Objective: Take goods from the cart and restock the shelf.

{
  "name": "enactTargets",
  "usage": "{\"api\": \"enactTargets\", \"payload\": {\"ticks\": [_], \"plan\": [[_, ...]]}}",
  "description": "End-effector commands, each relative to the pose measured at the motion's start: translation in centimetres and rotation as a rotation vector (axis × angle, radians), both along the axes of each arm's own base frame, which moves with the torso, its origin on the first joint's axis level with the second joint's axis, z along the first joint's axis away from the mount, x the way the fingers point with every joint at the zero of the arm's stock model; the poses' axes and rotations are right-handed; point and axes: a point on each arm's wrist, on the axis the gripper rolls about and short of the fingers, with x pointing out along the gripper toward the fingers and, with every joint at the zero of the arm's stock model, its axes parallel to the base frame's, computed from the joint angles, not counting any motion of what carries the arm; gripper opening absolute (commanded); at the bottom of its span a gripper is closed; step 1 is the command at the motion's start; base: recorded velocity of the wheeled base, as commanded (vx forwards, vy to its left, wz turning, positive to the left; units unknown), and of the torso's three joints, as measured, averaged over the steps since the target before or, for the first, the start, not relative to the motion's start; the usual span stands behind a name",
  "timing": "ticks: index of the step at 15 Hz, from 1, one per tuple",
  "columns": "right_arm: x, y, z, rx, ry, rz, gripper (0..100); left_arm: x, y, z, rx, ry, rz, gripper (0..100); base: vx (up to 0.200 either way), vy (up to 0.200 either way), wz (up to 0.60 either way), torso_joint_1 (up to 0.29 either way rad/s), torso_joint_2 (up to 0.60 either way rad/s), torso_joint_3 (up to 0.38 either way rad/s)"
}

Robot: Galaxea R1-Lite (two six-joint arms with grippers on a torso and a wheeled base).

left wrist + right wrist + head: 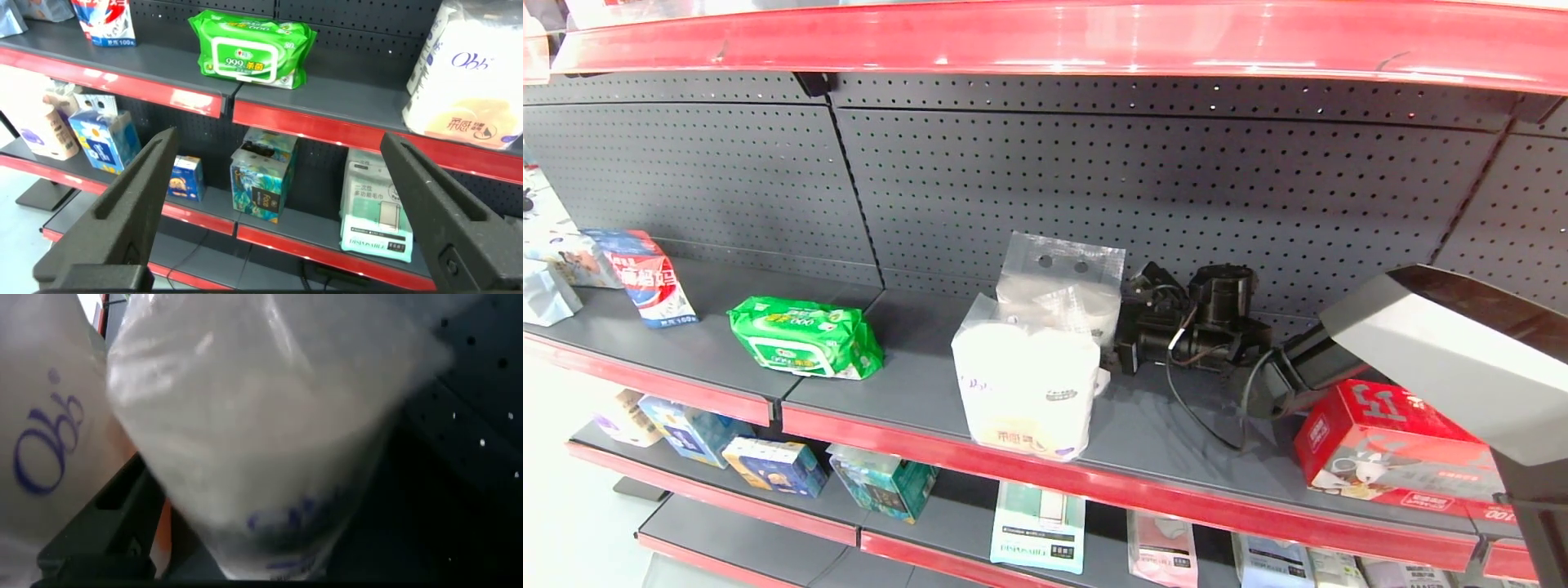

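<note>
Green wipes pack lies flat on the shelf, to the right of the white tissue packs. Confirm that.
Not quite. The green wipes pack does lie flat on the shelf, but it is to the left of the white tissue packs, not the right. The head view shows this.

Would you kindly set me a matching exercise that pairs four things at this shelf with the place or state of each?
Things:
1. green wipes pack
2. red box
3. white roll pack
4. left gripper

Places or states:
A. open, fingers wide apart
B. at the right end of the shelf
C. lying flat, to the left of the white roll pack
D. standing at the front edge, in the centre

Pairs: 1-C; 2-B; 3-D; 4-A.
</note>
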Motion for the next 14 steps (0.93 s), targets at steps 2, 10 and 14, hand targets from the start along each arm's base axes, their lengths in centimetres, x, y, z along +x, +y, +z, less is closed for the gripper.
{"api": "enactTargets", "payload": {"ticks": [2, 10, 14], "plan": [[-1.0, -1.8, 1.6, 0.002, -0.004, -0.028, 100, 0.0, 0.0, 0.0, -0.001, -0.001, 0.001, 100, 0.000, 0.000, 0.00, 0.000, 0.00, 0.000], [-3.9, -7.7, 4.8, 0.000, -0.004, -0.149, 100, 0.0, 0.0, 0.0, -0.001, 0.001, 0.001, 100, 0.000, 0.000, 0.00, 0.000, 0.00, 0.000], [-4.7, -9.4, 5.6, 0.005, -0.005, -0.192, 100, 0.0, 0.0, 0.0, -0.001, -0.001, 0.001, 100, 0.000, 0.000, 0.00, 0.000, 0.00, 0.000]]}}
